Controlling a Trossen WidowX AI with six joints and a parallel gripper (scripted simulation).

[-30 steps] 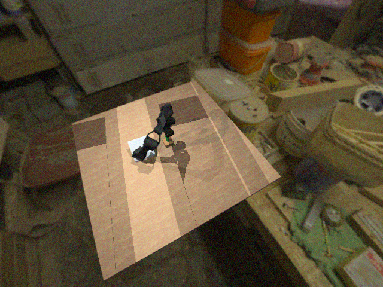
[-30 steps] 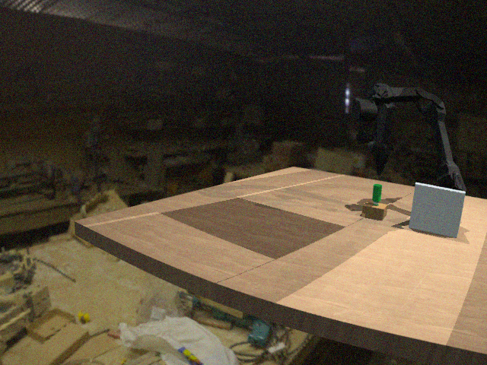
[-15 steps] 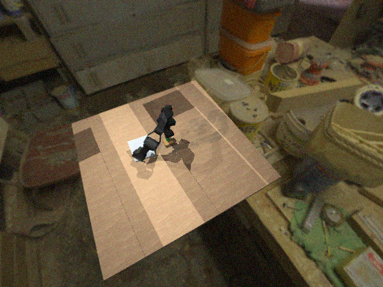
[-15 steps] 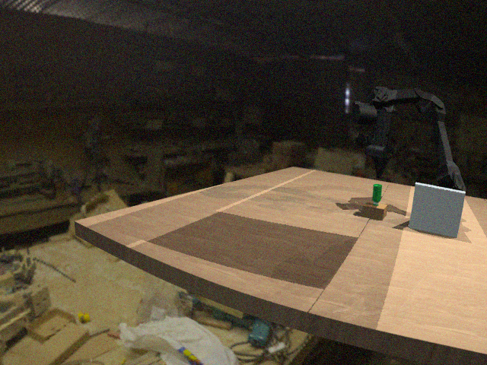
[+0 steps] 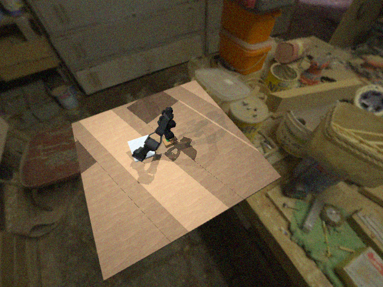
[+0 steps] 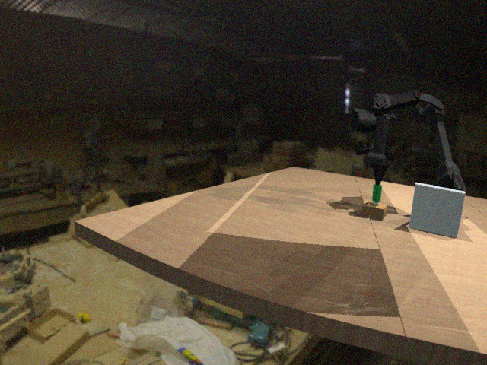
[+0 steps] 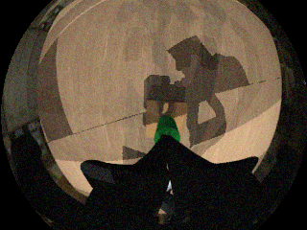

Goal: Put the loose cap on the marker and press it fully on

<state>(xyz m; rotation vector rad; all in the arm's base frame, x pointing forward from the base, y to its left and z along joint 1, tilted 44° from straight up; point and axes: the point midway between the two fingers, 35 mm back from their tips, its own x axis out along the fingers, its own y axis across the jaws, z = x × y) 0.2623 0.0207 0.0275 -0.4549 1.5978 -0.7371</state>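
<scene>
Fully closed on nothing, the black end effector [image 6: 378,181] points down onto the green cylindrical cap [image 6: 377,193] directly beneath, seated over the small wooden holder block [image 6: 374,210]. Beside it on the wood-patterned bench [image 6: 275,251] stands a grey-blue box [image 6: 436,209]; bench edges lie well away. The exterior and wrist views show tip-to-cap contact.

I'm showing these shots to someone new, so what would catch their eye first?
Probably the bright green cap standing on the marker in the small wooden holder block, the one vivid colour on the tan table. Directly above it the dark arm points straight down, its tool shut, tip at the cap's top. Just to the right in the exterior view stands a pale grey box.
</scene>
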